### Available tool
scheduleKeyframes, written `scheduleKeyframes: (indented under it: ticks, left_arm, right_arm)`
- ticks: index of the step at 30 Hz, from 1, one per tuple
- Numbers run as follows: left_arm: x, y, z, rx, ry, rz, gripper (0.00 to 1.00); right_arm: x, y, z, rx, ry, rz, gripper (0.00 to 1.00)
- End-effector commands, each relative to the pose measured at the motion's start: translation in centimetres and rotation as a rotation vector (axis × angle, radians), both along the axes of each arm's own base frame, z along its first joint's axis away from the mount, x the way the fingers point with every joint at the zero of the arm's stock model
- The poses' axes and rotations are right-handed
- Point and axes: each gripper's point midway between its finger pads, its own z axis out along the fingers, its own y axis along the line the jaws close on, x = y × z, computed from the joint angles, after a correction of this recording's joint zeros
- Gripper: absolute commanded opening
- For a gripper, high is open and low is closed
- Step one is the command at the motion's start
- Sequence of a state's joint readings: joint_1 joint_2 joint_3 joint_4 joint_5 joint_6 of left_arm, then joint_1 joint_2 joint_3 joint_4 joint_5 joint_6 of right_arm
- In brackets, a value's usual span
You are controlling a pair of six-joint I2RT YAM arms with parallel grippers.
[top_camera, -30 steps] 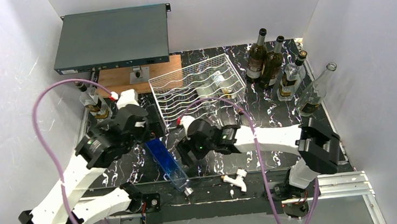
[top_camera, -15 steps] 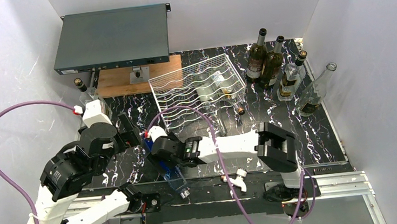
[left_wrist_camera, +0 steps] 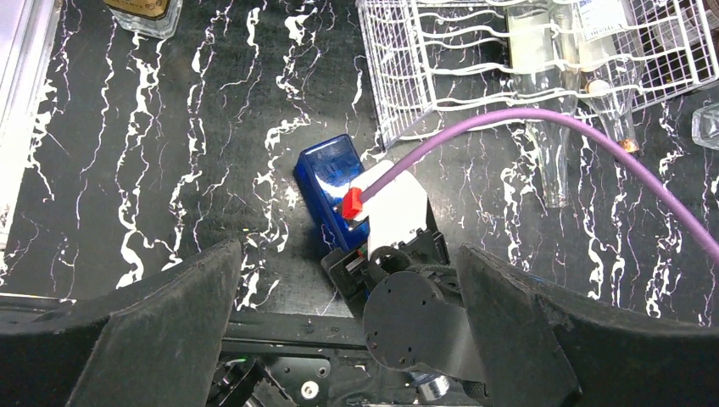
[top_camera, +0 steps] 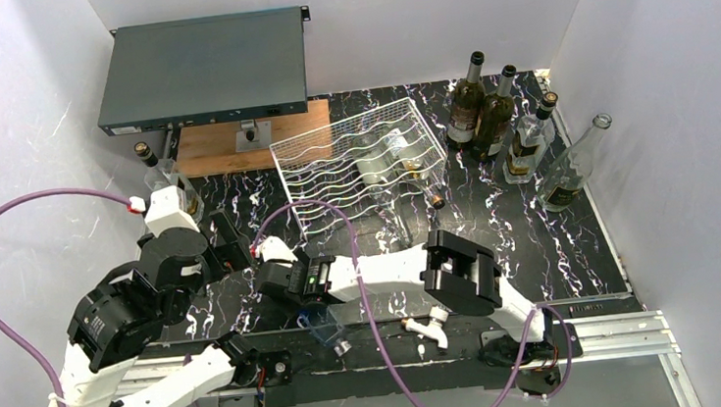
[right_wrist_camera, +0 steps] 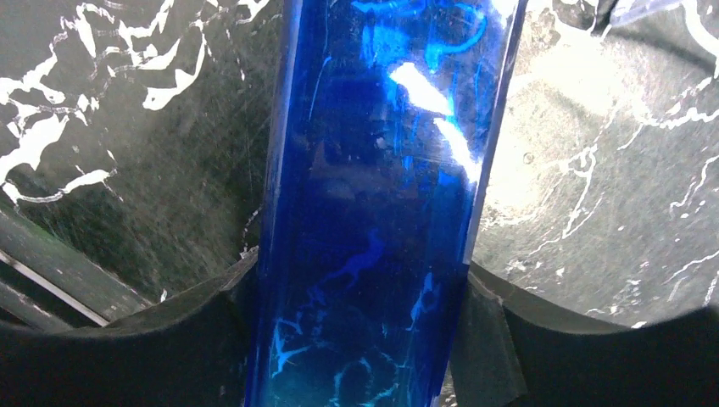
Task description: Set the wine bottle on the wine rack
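Your right gripper [right_wrist_camera: 356,288] was clamped on the blue wine bottle [right_wrist_camera: 373,170], one finger pressed against each flank of the glass, and the bottle ran straight out between them along the black marbled table [right_wrist_camera: 110,170]. From above, the bottle lay flat under that gripper, its paler neck end [top_camera: 326,327] poking out toward the near edge of the table and its square blue base [left_wrist_camera: 329,180] poking out on the far side. Past that base, just beyond the gripper and a little to its right, stood the white wine rack [top_camera: 307,174], with clear bottles [top_camera: 387,157] lying in its right-hand slots; the blue bottle was near its front corner but apart from it. Your left gripper [left_wrist_camera: 348,254] hung over the table just left of the right one, its jaws spread wide and nothing between them. Beyond it stood a squat bottle [top_camera: 165,179], then a wooden board [top_camera: 219,149] and a dark grey flat box [top_camera: 202,70]. Far off to the right of both grippers, four more bottles [top_camera: 498,113] stood upright or leaning at the table's back corner.
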State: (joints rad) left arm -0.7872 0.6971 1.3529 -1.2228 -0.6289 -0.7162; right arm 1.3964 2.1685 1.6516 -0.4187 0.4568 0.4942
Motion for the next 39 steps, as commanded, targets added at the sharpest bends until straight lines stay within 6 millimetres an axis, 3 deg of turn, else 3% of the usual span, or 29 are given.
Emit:
scheduleKeyframes:
  ticks: [1,7,10,16,24,29,33,39]
  left_arm:
    - [-0.1,0.9,-0.3,0.037,0.006,0.027,0.98]
    - [0.0,0.8,-0.7,0.055,0.018,0.024,0.98]
    - [0.2,0.7,-0.7,0.063,0.022,0.025,0.98]
    - [0.6,0.2,-0.9,0.070,0.026,0.015,0.98]
    - [0.9,-0.7,-1.3,0.061,0.042,-0.004,0.98]
    - [1.0,-0.9,-1.4,0.056,0.041,-0.006,0.98]
    - [1.2,-1.3,-1.4,0.053,0.045,-0.015,0.98]
    - [1.3,-1.8,-1.5,0.040,0.055,-0.025,0.98]
  right_arm:
    - [1.1,-1.0,0.4,-0.042,-0.060,-0.032,0.62]
    - [0.0,-1.3,2.4,0.042,-0.053,0.078,0.21]
    - [-0.4,-2.4,3.5,0.039,-0.065,0.149,0.01]
    - [-0.7,-5.6,5.6,0.049,-0.116,0.226,0.01]
    - [2.7,-11.6,6.3,0.104,-0.077,0.086,0.01]
    - [4.0,-14.3,7.3,0.164,-0.075,-0.016,0.01]
    - [5.2,-15.5,8.0,0.204,-0.102,-0.099,0.01]
    - [7.2,-15.9,10.6,0.279,-0.176,-0.189,0.01]
